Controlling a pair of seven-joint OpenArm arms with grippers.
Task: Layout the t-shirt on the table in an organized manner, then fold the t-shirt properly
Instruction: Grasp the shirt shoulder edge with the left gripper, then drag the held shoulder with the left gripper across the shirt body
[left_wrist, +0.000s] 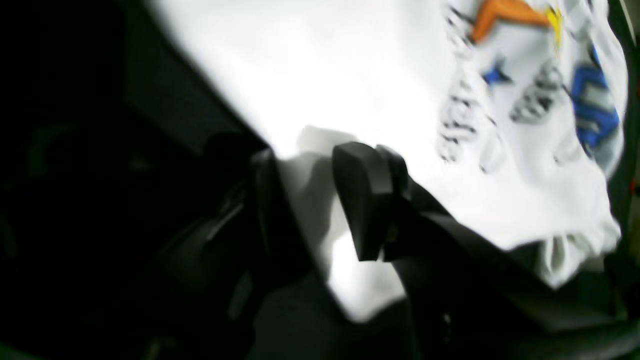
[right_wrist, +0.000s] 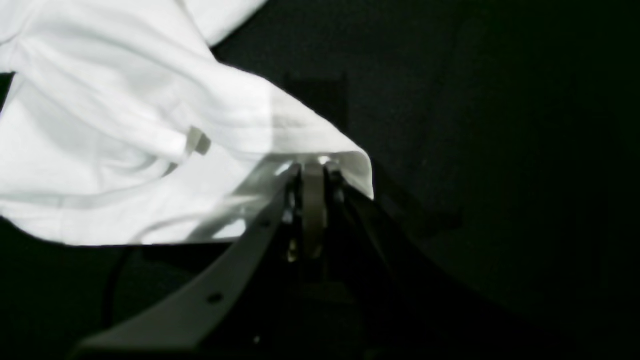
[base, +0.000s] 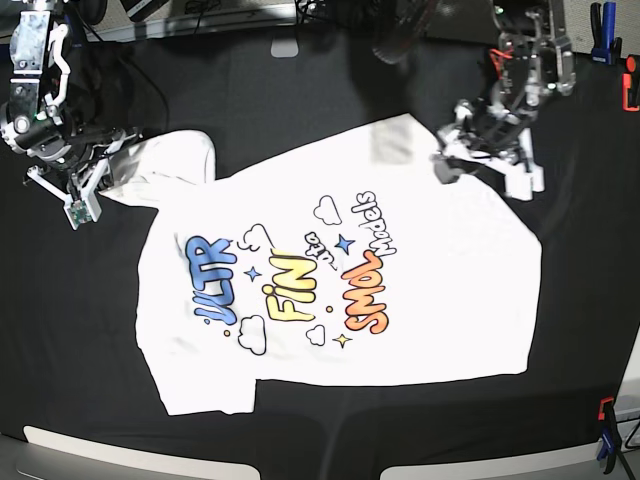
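Here, in the left wrist view, the left gripper (left_wrist: 320, 200) has its jaws spread, with white cloth of the t-shirt (left_wrist: 350, 90) showing in the gap between them. Whether the fingers (left_wrist: 365, 200) touch the fabric cannot be told, as the picture is blurred. The printed front runs along the right side of the frame.

In the right wrist view, the right gripper (right_wrist: 312, 172) has its jaws pressed together, pinching a hemmed edge of the t-shirt (right_wrist: 125, 140) at the centre of the frame. The cloth rises in a peak to the jaws and drapes away to the left over the black table (right_wrist: 500, 150).

In the base view, the t-shirt (base: 440, 290) lies print-up across the middle of the table (base: 90, 330), mostly flat, with its left sleeve drawn toward the right gripper (base: 100, 180) at the upper left. The left gripper (base: 450, 160) sits at the upper right, at the shirt's edge.

The layout step looks to be in hand, and folding has not begun. The next move probably calls for closing the left jaws on the cloth, then drawing both held edges apart to smooth the wrinkles.
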